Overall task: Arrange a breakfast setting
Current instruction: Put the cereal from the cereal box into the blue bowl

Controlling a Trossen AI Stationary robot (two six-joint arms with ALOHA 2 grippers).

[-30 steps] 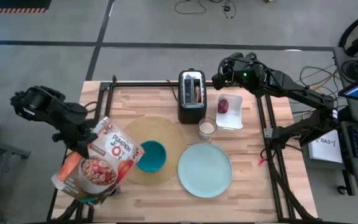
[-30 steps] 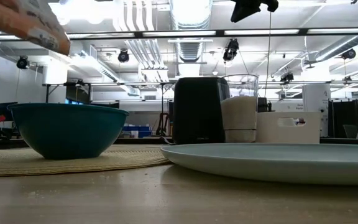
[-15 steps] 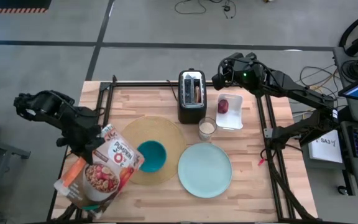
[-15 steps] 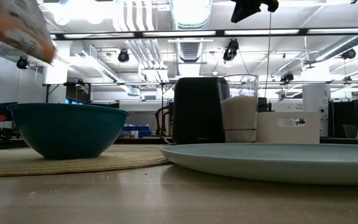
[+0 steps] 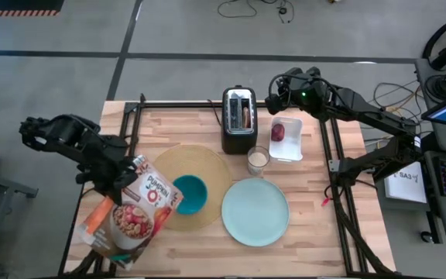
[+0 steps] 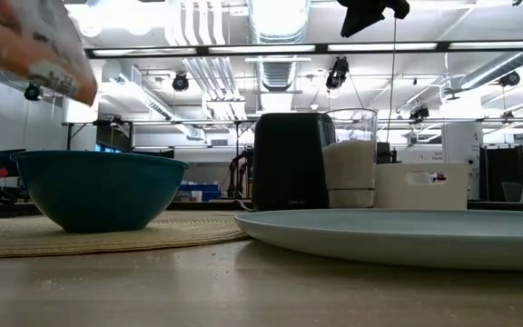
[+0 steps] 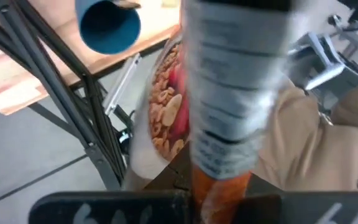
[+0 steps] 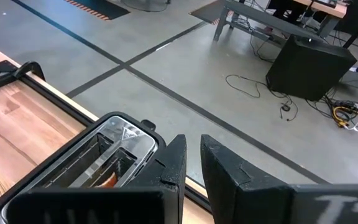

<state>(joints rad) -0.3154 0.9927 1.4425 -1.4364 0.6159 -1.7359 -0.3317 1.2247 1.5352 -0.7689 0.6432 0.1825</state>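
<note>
My left gripper is shut on a cereal bag held in the air over the table's left side, its upper corner by the teal bowl. The bowl stands on the round tan placemat. The pale-blue plate lies to the right of the mat. The dark red fruit sits in a white container. Bread shows in the toaster. The teal bowl also shows in the left wrist view. The spoon is out of view. My right gripper is shut, high beyond the toaster. My left gripper holds the cereal bag at its upper end, pinched between the two fingers; the gripper's own body hides the exact place. The bag is lifted clear of the table and hangs tilted, its printed face up, its lower end toward the near left corner.
A glass of milk stands between the toaster and the plate. The white container is at the far right. A dark frame rail runs along the table's left and far edges. In the low view the bag's corner hangs above the bowl.
My left gripper has moved a little toward the table's right edge, still shut on the cereal bag. The bag has turned and come lower; its upper corner stays beside the bowl.
</note>
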